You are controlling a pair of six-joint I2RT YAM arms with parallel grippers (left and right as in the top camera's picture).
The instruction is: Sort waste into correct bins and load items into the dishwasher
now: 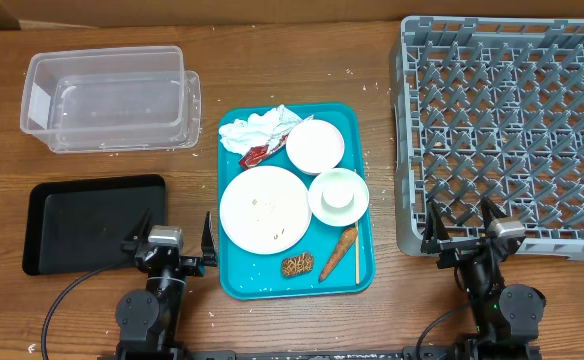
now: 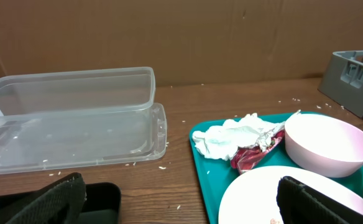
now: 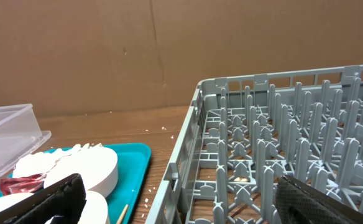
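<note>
Underneath, wood-grain table with stray rice grains, cardboard wall behind, both jaws wide apart.

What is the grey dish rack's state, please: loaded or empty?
Empty: the dish rack shows only bare pegs; the plate sits on the teal tray.
</note>
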